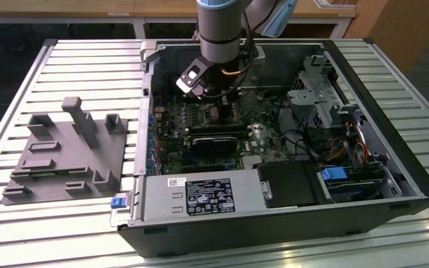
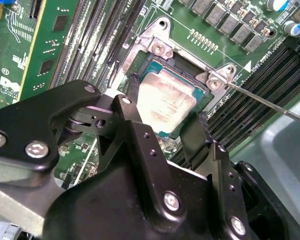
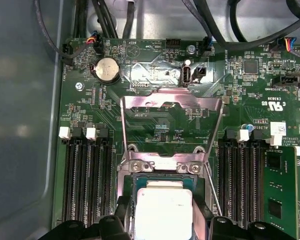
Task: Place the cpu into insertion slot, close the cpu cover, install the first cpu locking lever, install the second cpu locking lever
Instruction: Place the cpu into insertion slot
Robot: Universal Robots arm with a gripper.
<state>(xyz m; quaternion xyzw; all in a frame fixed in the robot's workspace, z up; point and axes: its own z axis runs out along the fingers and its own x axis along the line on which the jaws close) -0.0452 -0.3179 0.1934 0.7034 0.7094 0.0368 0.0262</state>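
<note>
Your black pincer (image 2: pixel 166 107) is open around 2 opposite edges of the silvery-beige square cpu (image 3: pixel 163 210), which lies in the dark square insertion slot (image 2: pixel 160 64). The thin silvery cpu cover frame (image 3: pixel 205 102) stands flipped up, likely to leave that slot free.

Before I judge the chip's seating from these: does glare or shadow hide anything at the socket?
First wrist view: glare whitens the cpu top; the open cpu cover gleams along its rim. Second wrist view: milder sheen, chip edges readable.
</note>
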